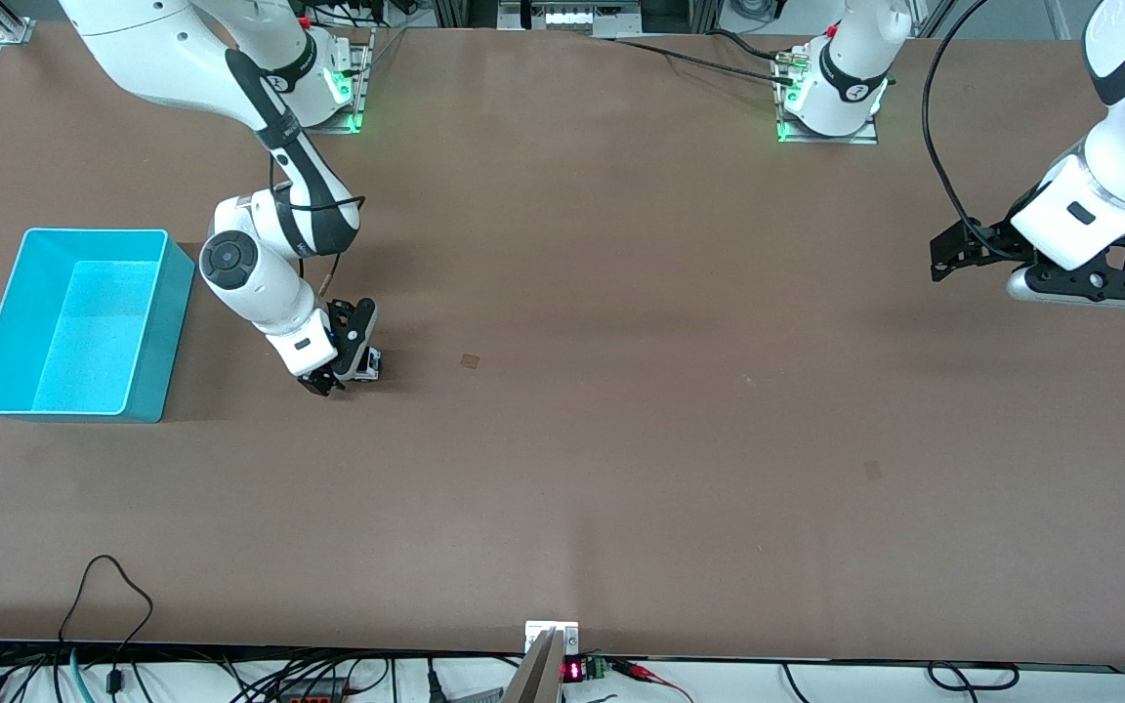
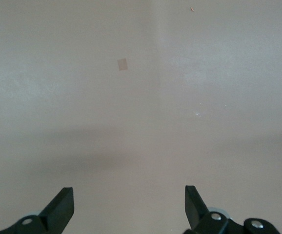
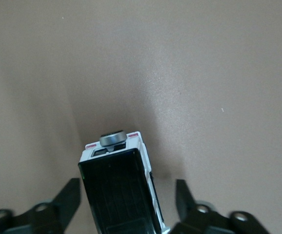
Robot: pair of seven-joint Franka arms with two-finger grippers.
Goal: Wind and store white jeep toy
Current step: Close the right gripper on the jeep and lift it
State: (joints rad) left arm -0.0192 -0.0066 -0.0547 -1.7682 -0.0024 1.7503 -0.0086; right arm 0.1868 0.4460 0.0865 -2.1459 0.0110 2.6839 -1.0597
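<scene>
Brown surface [image 1: 621, 469]: white jeep toy [image 1: 365, 363] at left-centre of frame, beside teal bin [image 1: 157, 327]. Right hand [image 1: 346, 369] straddles jeep, fingers apart, not yet gripping. Left hand [image 1: 943, 256] waits wide open, upper right. Step: grasping; next, likely close

Looking down from high across the worktop [image 1: 562, 439]; peering close from each wrist; front and right wrist views sharing the white jeep toy [image 1: 364, 365].

One white jeep toy [image 3: 119, 190], one bin [image 1: 147, 322] (teal).
</scene>
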